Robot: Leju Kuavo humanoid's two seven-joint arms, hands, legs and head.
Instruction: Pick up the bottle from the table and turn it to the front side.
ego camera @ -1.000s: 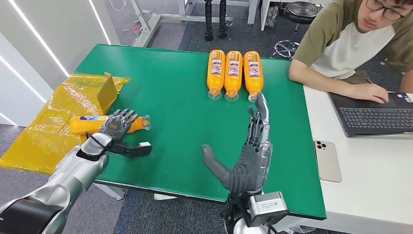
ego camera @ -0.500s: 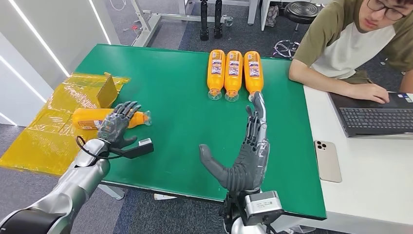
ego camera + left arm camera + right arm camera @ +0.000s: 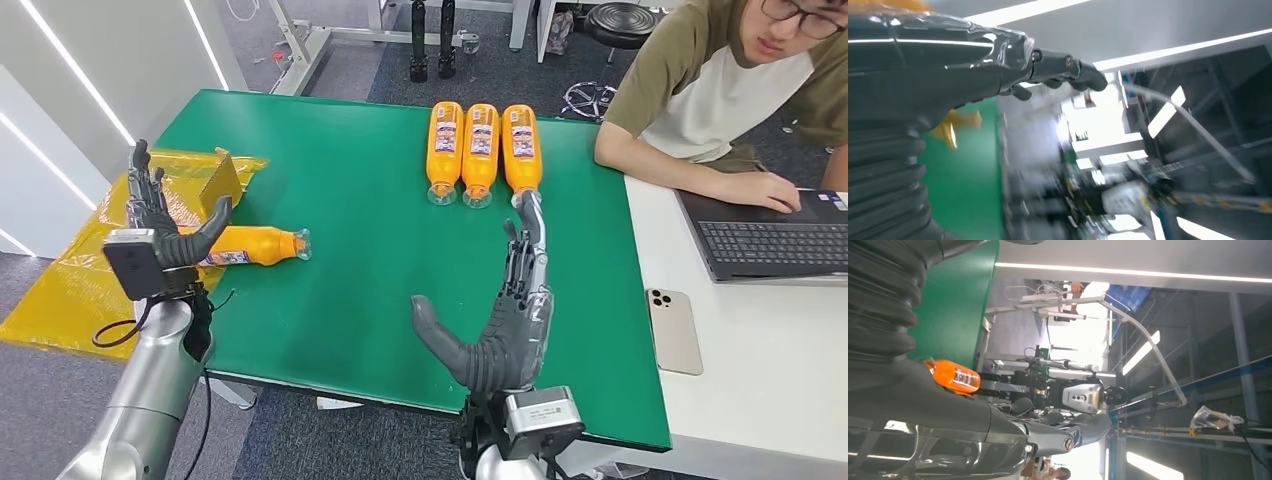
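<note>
Four orange plastic bottles lie on the green table [image 3: 370, 190]: three side by side in a row [image 3: 480, 150] at the far edge with caps toward us, and a single orange bottle [image 3: 252, 245] on its side near the table's left edge, cap pointing toward the middle. Our left hand [image 3: 160, 215] is raised upright just beside that single bottle, fingers spread and holding nothing, so the bottle rests on the table on its own; part of its label shows, but we cannot tell whether that is the front side. Our right hand [image 3: 505, 320] stands on edge over the near middle of the table, fingers straight and apart, empty, its fingertips [image 3: 534, 205] close to the cap of the rightmost bottle in the row. Beside the left edge of the table lie yellow crinkled plastic sheeting [image 3: 100, 270] and a yellow carton [image 3: 218, 185]. A person in an olive and white shirt [image 3: 720, 80] sits at the white side table with a dark laptop [image 3: 770, 240] and a pale phone [image 3: 672, 330]. We judge the three rowed bottles as finished and the single one as either just released or awaiting a grasp.
</note>
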